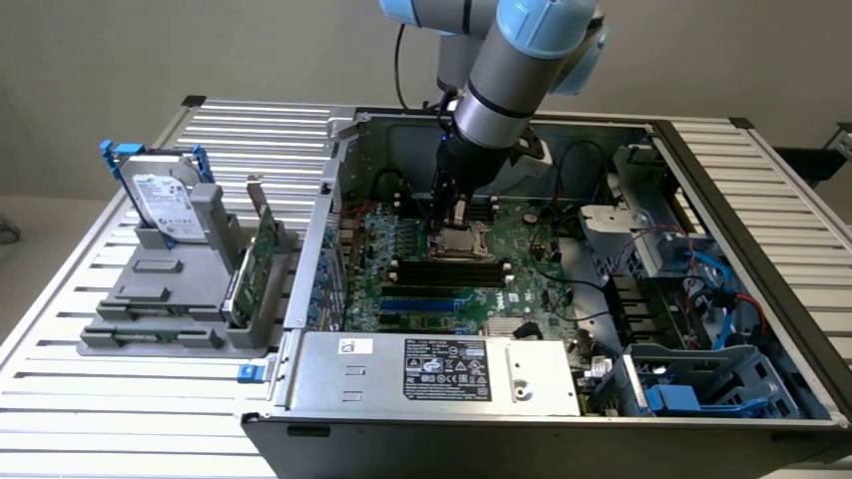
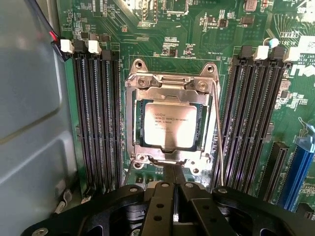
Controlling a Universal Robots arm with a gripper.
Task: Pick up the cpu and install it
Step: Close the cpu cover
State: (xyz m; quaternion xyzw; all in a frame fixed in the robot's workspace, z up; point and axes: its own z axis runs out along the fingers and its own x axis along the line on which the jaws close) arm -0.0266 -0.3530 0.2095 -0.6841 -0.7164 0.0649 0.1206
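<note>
Cpu seated flat inside socket frame; hand pinched shut, empty, tips beside frame, likely narrowed for pushing.

The arm is a silver-grey tube with pale blue joint caps and a black cable beside it; the gripper is black, its plates dotted with small silver screws

I see bright, even light on the bench, dimmer shadow in the computer case toward four o'clock, and mild glare off the cpu.
</note>
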